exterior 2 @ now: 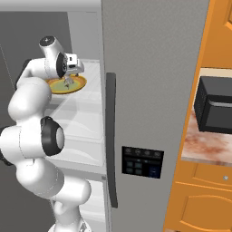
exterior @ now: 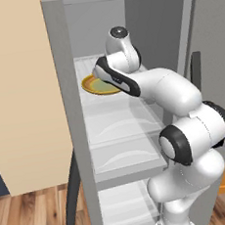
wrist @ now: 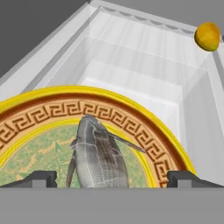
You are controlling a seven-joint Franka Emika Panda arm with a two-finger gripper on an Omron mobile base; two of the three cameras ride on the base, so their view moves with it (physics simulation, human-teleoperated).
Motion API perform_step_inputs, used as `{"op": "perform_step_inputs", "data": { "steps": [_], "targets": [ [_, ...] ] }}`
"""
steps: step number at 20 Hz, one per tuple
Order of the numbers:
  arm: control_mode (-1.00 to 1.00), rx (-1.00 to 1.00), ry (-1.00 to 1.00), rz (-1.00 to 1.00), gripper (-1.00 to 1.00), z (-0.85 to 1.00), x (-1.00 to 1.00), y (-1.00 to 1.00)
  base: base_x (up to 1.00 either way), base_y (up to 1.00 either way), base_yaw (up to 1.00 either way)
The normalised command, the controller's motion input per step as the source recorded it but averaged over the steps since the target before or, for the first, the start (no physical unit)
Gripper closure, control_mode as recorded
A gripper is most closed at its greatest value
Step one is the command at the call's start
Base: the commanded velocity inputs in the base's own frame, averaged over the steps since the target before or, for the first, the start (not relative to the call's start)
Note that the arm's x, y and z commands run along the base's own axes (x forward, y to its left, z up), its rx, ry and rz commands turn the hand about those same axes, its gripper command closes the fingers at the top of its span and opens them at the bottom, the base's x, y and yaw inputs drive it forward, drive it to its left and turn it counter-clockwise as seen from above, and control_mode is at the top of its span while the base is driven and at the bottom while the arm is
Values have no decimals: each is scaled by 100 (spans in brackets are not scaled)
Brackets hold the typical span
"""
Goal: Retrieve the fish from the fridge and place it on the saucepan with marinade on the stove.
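Observation:
The fridge [exterior: 65, 114] stands open with my arm reaching into an upper white shelf. There a slim grey fish [wrist: 98, 157] lies on a round yellow-rimmed plate [wrist: 131, 107], which also appears in the base views [exterior: 94, 87] [exterior 2: 77, 84]. My gripper [wrist: 113, 179] [exterior 2: 68, 81] hangs just above the plate, open, one dark fingertip [wrist: 39, 177] on each side of the fish and apart from it. The saucepan with marinade and the stove are out of view.
A small orange-yellow ball [wrist: 207, 36] sits at the back of the same shelf. The other fridge door [exterior 2: 149, 90] is shut, with a dark bar handle [exterior 2: 111, 136]. A black microwave [exterior 2: 215, 106] stands on the counter to the right. White drawers [exterior: 116, 129] lie below the shelf.

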Motion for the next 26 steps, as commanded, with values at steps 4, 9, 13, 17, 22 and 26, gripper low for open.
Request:
{"op": "perform_step_inputs", "data": {
  "steps": [4, 9, 13, 17, 22, 26],
  "targets": [
    [-100, 0, 0, 0, -100, -4, -9, 3, 0, 0, 0],
    [-100, -2, 0, 0, -100, -12, -2, 4, 0, 0, 0],
    [-100, 0, 0, 0, -100, -12, 0, 1, 0, 0, 0],
    [-100, 0, 0, 0, -100, -3, 6, 0, 0, 0, 0],
    [-100, 0, 1, 0, -100, -14, 0, 1, 0, 0, 0],
    [-100, 0, 0, 0, -100, -16, 0, 1, 0, 0, 0]
  ]
}}
